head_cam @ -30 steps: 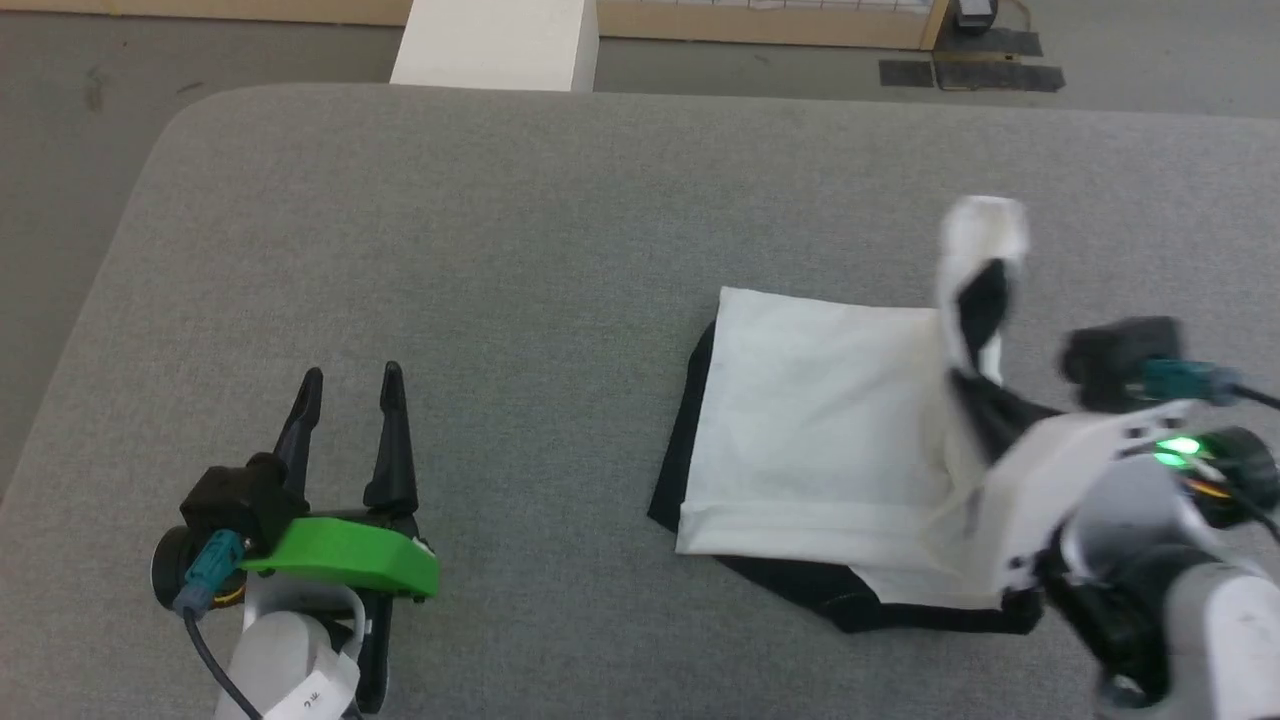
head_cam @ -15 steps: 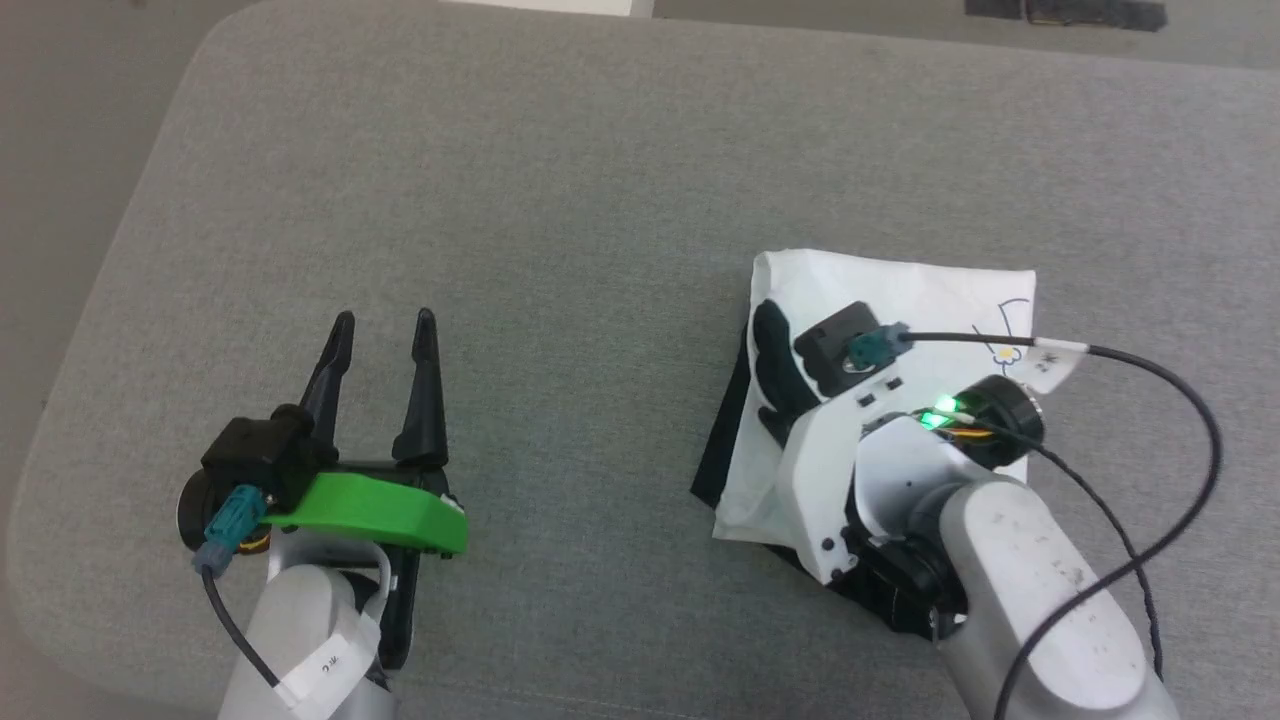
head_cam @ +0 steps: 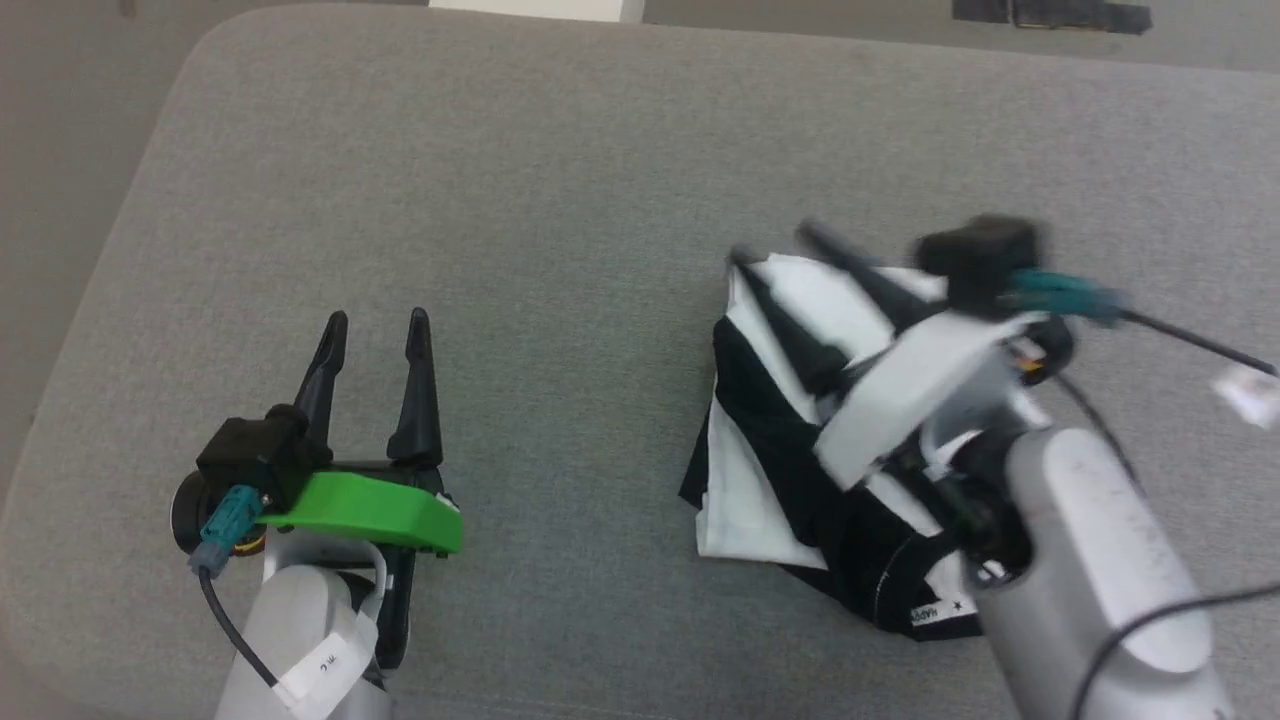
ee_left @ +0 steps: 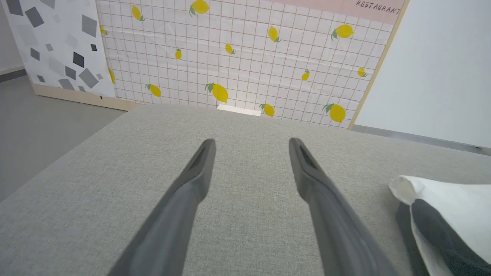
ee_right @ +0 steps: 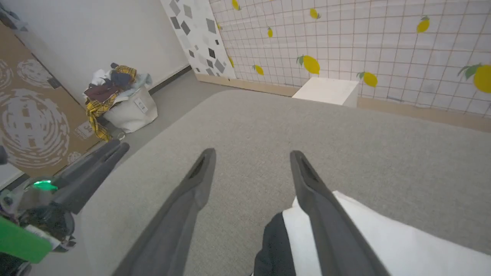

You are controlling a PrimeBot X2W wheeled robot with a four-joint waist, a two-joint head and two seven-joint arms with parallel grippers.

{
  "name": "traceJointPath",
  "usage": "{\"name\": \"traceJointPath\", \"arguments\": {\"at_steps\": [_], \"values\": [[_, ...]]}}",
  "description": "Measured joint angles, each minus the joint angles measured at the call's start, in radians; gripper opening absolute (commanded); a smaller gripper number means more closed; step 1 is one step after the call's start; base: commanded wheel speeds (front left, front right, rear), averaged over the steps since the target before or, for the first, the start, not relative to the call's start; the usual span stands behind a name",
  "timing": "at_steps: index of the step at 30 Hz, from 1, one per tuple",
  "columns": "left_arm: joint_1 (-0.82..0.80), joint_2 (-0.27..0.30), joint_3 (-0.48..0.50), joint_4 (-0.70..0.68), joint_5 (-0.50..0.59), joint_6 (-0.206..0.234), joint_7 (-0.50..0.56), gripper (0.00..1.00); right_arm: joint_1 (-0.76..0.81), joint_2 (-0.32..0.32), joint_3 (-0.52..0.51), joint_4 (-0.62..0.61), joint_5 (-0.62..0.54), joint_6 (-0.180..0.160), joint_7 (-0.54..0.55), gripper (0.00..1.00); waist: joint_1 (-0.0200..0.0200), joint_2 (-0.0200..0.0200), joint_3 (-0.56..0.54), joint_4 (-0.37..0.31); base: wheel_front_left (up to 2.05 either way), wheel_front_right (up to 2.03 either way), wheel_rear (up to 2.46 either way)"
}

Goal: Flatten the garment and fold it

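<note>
While your right claw (head_cam: 775, 248) hangs with its two long dark fingers spread wide and nothing between them, its tips lie over the far corner of the thin, soft raglan shirt with white body and black sleeves (head_cam: 765, 430). You cannot tell whether they touch the cloth, since the head view is blurred there. In the right wrist view the same claw (ee_right: 253, 155) shows bare grey fabric between its fingers, with the shirt (ee_right: 383, 237) under the finger at 5 o'clock.

That shirt lies folded into a rough rectangle at 4 o'clock of the head view, black folds across the white, a small white-lettered label at its near edge. It rests on the grey fabric-covered table with rounded corners (head_cam: 550, 200).

Your left claw (head_cam: 377, 320) sits at 8 o'clock, well apart from the shirt, fingers also parted and empty. Its wrist view (ee_left: 249, 142) has the shirt (ee_left: 452, 195) at 4 o'clock and a lemon-patterned tiled wall panel (ee_left: 230, 57) at 12.
</note>
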Motion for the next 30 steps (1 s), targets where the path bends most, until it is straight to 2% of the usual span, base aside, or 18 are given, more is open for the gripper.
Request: {"name": "traceJointPath", "arguments": {"at_steps": [3, 6, 11, 16, 20, 30], "values": [[0.002, 0.0, 0.002, -0.002, 0.007, 0.0, 0.0, 1.0, 0.021, 0.0, -0.088, -0.076, 0.006, 0.0, -0.142, 1.0, 0.0, 0.0, -0.013, -0.018, 0.0, 0.0, 0.0], [0.007, -0.001, 0.003, -0.004, 0.009, 0.0, 0.0, 1.0, 0.096, 0.0, -0.193, -0.106, 0.0, 0.0, -0.238, 1.0, 0.0, 0.0, -0.026, -0.035, 0.0, 0.0, 0.0], [0.015, -0.001, 0.007, -0.011, 0.012, 0.0, 0.0, 1.0, 0.232, -0.002, -0.323, -0.057, -0.018, 0.0, -0.287, 1.0, 0.0, 0.0, -0.042, -0.057, 0.0, 0.0, 0.0], [0.016, -0.001, 0.008, -0.012, 0.017, -0.005, 0.0, 1.0, 0.278, -0.003, -0.361, 0.06, -0.039, 0.0, -0.265, 1.0, 0.0, 0.0, -0.047, -0.064, 0.0, 0.0, 0.0], [0.016, -0.001, 0.007, -0.012, 0.017, -0.006, 0.0, 1.0, 0.276, -0.002, -0.357, 0.169, -0.01, 0.0, -0.198, 1.0, 0.0, 0.0, -0.042, -0.058, 0.0, 0.0, 0.0], [0.016, -0.001, -0.002, -0.009, 0.016, -0.009, 0.0, 1.0, 0.156, -0.003, -0.334, 0.414, 0.072, 0.0, -0.055, 1.0, 0.0, 0.0, -0.03, -0.028, 0.0, 0.0, 0.0]]}}
